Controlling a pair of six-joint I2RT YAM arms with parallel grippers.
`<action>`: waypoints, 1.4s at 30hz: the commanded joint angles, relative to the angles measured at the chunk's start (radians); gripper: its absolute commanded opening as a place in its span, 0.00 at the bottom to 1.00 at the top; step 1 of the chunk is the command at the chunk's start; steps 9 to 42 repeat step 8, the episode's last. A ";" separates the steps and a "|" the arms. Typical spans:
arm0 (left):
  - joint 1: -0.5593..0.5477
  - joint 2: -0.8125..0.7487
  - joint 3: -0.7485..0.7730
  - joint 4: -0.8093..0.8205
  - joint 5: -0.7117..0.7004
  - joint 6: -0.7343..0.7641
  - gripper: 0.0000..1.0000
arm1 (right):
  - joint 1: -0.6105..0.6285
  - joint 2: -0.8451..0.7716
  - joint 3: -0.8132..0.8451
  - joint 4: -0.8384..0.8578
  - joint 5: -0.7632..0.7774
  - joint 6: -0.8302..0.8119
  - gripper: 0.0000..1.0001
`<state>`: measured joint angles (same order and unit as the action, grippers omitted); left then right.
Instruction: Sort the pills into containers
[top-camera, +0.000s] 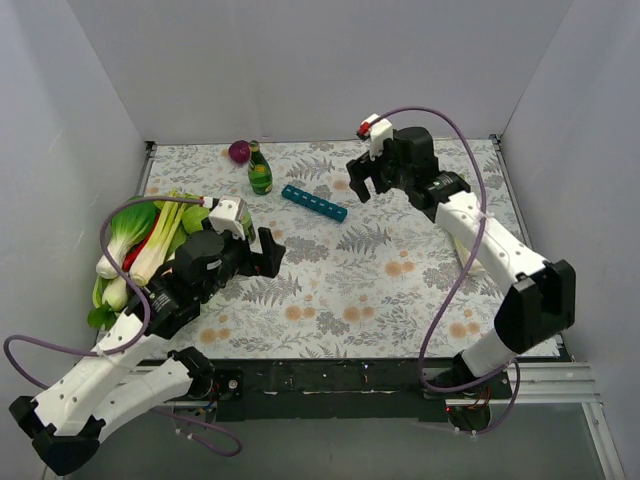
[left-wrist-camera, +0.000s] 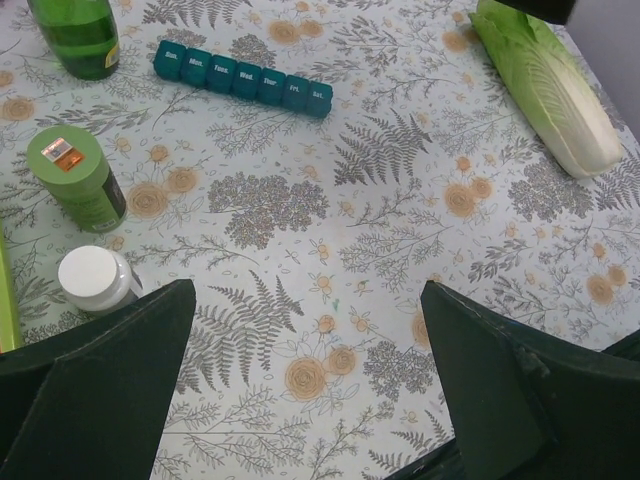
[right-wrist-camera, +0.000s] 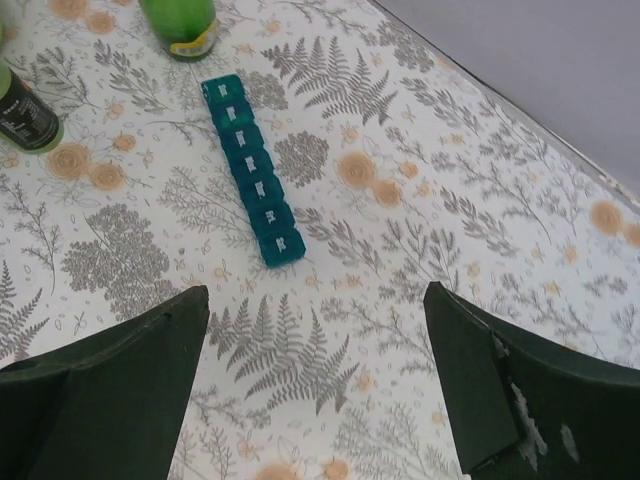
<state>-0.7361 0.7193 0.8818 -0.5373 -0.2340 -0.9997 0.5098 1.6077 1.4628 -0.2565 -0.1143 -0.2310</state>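
Both left claw (left-wrist-camera: 307, 290) and right claw (right-wrist-camera: 316, 292) spread wide, empty; pill organiser (right-wrist-camera: 253, 183) contents hidden from view

The table (top-camera: 300, 345) is covered by a pale cloth (top-camera: 390, 255) printed with grey ferns and orange blossoms. It is enclosed by plain white walls (top-camera: 320, 60) on three sides (left, back and right). Soft, even light is cast, with faint shadows. A metal rail (top-camera: 560, 383) is seen along the near right edge.
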 joint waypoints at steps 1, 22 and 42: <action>0.004 0.058 0.051 0.074 -0.025 0.018 0.98 | -0.005 -0.179 -0.130 0.075 0.106 0.120 0.97; 0.044 0.172 0.077 0.125 0.019 0.041 0.98 | -0.020 -0.293 -0.252 0.132 0.139 0.133 0.98; 0.044 0.172 0.077 0.125 0.019 0.041 0.98 | -0.020 -0.293 -0.252 0.132 0.139 0.133 0.98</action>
